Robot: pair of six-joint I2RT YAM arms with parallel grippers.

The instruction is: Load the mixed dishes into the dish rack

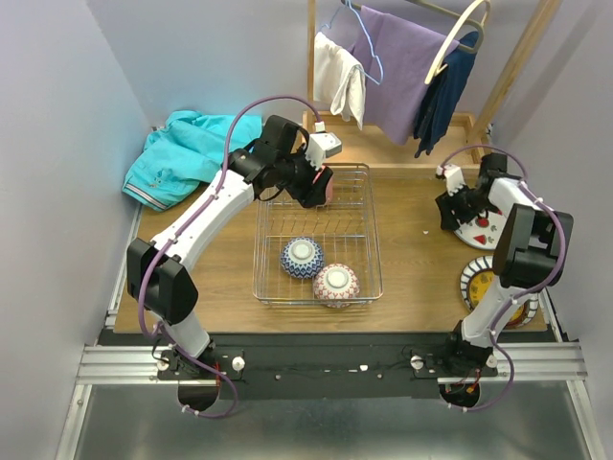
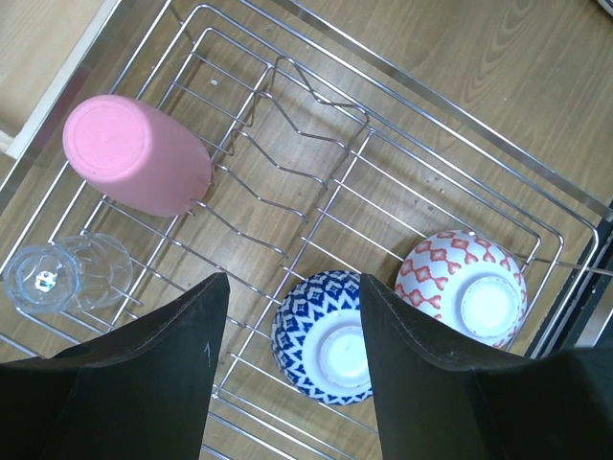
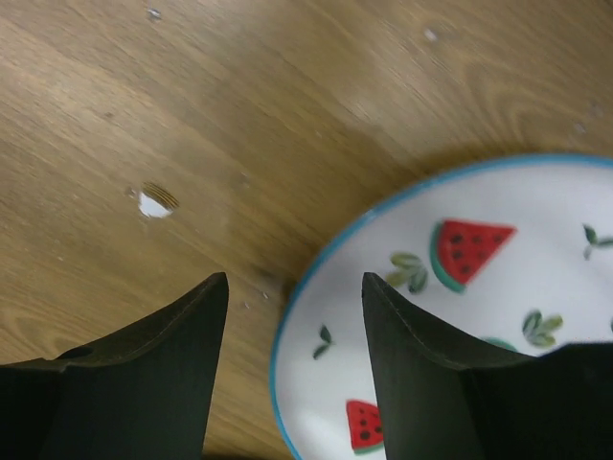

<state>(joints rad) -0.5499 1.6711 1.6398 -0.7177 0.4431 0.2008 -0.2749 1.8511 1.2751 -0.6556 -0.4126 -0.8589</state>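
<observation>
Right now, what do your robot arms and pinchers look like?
The left arm and right arm are white tubes with chunky black joints. A thin purple cable loops along each. The left gripper and right gripper each have two black, pointed, wedge-shaped fingers.

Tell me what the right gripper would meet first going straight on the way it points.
Probably the blue-edged rim of the white round plate with watermelon motifs, lying on the wooden table; the right gripper aims at that edge. Depth unclear.
</observation>
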